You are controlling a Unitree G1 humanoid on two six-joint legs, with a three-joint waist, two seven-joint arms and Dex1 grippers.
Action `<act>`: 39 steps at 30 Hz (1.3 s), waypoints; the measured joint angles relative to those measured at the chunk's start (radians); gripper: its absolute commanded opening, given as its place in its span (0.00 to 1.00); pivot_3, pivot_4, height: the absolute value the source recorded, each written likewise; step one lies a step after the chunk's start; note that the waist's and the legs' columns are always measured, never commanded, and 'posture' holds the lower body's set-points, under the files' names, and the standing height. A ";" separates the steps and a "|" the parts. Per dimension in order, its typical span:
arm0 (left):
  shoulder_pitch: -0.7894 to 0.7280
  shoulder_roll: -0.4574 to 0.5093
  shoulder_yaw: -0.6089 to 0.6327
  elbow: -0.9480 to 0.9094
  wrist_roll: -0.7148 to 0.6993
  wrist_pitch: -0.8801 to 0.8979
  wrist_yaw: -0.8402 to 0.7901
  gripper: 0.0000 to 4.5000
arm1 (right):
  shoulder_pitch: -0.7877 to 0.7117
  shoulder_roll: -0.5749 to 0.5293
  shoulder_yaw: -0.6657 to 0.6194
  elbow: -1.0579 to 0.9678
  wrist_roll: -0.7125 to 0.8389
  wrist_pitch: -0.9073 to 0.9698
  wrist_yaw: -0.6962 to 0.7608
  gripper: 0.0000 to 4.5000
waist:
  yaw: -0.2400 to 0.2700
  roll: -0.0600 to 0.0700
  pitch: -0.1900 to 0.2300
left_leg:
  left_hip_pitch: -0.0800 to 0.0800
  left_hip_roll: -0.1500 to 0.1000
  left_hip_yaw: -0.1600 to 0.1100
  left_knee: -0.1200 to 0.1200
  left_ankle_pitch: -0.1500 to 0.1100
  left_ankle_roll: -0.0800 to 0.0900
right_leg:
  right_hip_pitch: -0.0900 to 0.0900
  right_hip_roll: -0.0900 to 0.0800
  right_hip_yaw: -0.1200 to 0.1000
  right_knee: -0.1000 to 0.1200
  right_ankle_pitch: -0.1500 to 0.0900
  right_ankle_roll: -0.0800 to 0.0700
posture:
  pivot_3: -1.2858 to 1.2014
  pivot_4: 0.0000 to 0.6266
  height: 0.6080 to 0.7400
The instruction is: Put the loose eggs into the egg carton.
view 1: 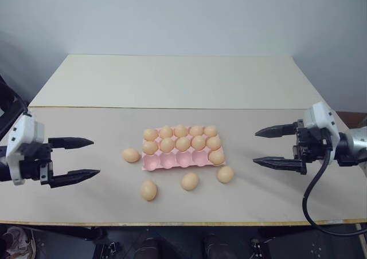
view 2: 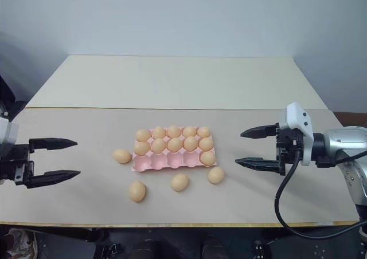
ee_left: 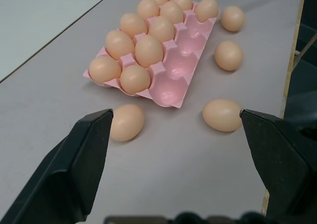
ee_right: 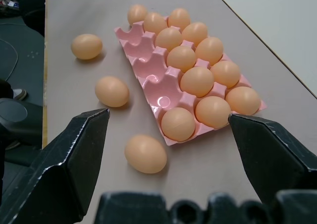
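Observation:
The pink egg carton (view 1: pixel 172 161) lies flat at the middle of the table. Its back and middle rows hold eggs, and one egg (view 1: pixel 216 156) sits at the right end of the front row beside several bare cups. Several loose eggs lie around it: one (view 1: pixel 131 154) just left of the carton, and three (view 1: pixel 148 189) (view 1: pixel 190 181) (view 1: pixel 225 174) in front of it. My left gripper (view 1: pixel 94 156) hovers open left of the eggs, pointing at them. My right gripper (view 1: pixel 256 147) hovers open to the right, facing the carton, with nothing held.
The table's front edge (view 1: pixel 183 223) runs in front of the front eggs. A seam (view 1: pixel 172 108) crosses the table behind the carton, with a lighter bare surface beyond it. A black cable (view 1: pixel 312 207) loops down from my right wrist.

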 measured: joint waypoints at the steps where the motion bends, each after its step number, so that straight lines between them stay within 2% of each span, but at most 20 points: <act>1: 0.000 0.000 -0.001 0.000 0.000 -0.001 0.000 0.99 | 0.000 0.000 0.000 0.000 0.000 0.000 0.000 1.00 | 0.000 0.000 0.000 | 0.000 0.000 0.000 0.000 0.000 0.000 | 0.000 0.000 0.000 0.000 0.000 0.000 | 0.52 0.24 1.00; 13: -0.009 -0.006 -0.019 0.000 0.000 -0.006 -0.039 0.99 | 0.006 0.001 0.000 -0.001 -0.001 -0.004 -0.006 1.00 | 0.000 0.000 0.000 | 0.000 0.000 0.000 0.001 0.000 0.000 | 0.001 0.000 0.000 0.001 0.000 0.000 | 0.52 0.24 1.00; 25: -0.130 -0.006 -0.165 -0.008 -0.004 -0.031 -0.111 0.99 | 0.028 0.002 0.053 -0.084 -0.070 -0.083 0.016 1.00 | 0.001 0.000 0.000 | 0.000 0.000 0.000 0.004 0.000 0.000 | 0.001 0.000 0.000 0.004 0.000 0.000 | 0.52 0.24 1.00; 33: -0.253 -0.025 -0.328 -0.014 0.000 -0.054 -0.168 0.99 | 0.067 0.050 0.264 -0.114 -0.321 -0.297 -0.015 1.00 | -0.001 0.000 0.000 | 0.001 0.000 0.000 0.013 0.000 0.000 | 0.001 0.001 0.001 0.012 0.000 0.001 | 0.52 0.24 1.00; 39: -0.288 -0.041 -0.373 0.001 0.003 -0.082 -0.190 0.99 | 0.063 0.120 0.367 -0.050 -0.480 -0.419 -0.076 1.00 | -0.002 -0.001 0.000 | 0.001 0.000 -0.001 0.013 0.000 0.000 | 0.001 0.001 0.001 0.013 0.000 0.001 | 0.52 0.24 1.00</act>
